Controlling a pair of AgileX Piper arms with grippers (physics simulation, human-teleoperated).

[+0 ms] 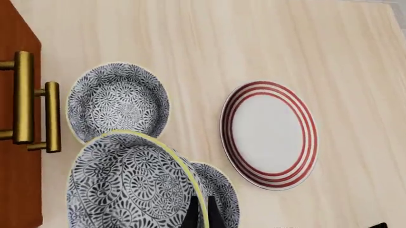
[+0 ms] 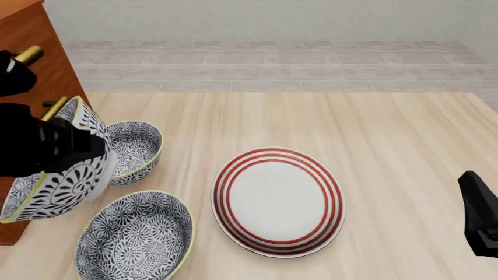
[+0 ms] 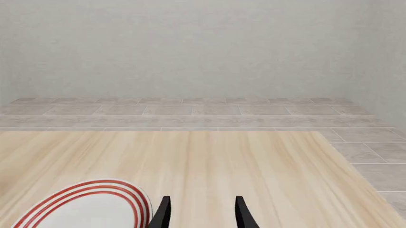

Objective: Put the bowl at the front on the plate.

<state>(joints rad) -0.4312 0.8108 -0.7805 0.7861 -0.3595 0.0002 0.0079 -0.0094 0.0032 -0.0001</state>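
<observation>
Three lookalike blue-and-white floral bowls show. One bowl (image 2: 66, 181) (image 1: 127, 185) hangs tilted above the table's left side, my left gripper (image 1: 203, 214) shut on its yellow-green rim. A second bowl (image 2: 136, 236) (image 1: 222, 194) rests on the table nearest the front edge, partly under the lifted one in the left wrist view. The third bowl (image 2: 134, 146) (image 1: 117, 99) sits farther back. The red-ringed white plate (image 2: 279, 201) (image 1: 269, 133) (image 3: 95, 209) lies bare at mid-table, right of the bowls. My right gripper (image 3: 201, 213) (image 2: 479, 216) is open at the front right, holding nothing.
A brown wooden cabinet (image 2: 46, 52) with gold handles (image 1: 25, 95) stands along the table's left edge, close beside the bowls and my left arm. The light wooden tabletop (image 2: 389, 134) stretches right and back of the plate.
</observation>
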